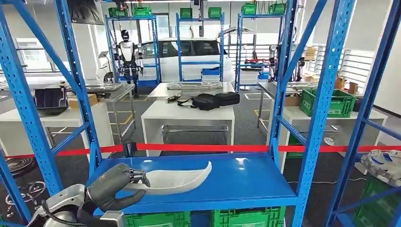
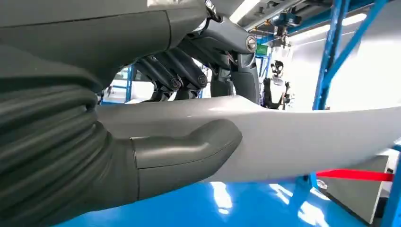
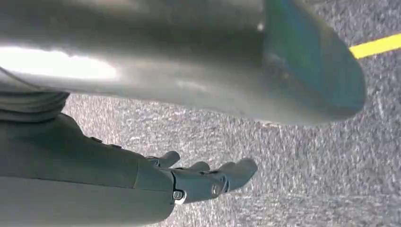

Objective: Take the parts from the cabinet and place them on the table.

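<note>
A long, curved white part [image 1: 177, 181] is held above the blue cabinet shelf [image 1: 250, 182], its pointed tip toward the right. My left hand [image 1: 113, 187] grips its left end. In the left wrist view the thumb [image 2: 189, 149] presses one face of the white part [image 2: 307, 142] and the dark fingers [image 2: 208, 71] wrap over its far edge. My right hand [image 3: 142, 184] hangs above grey carpet with its fingers loosely extended and nothing in it.
Blue uprights [image 1: 326, 90] and diagonal braces frame the shelf on both sides. Green crates [image 1: 246, 217] sit on the level below. Beyond a red tape barrier [image 1: 213, 148] stand white tables [image 1: 189, 116], a black bag [image 1: 208, 100], a white car and another humanoid robot [image 1: 126, 52].
</note>
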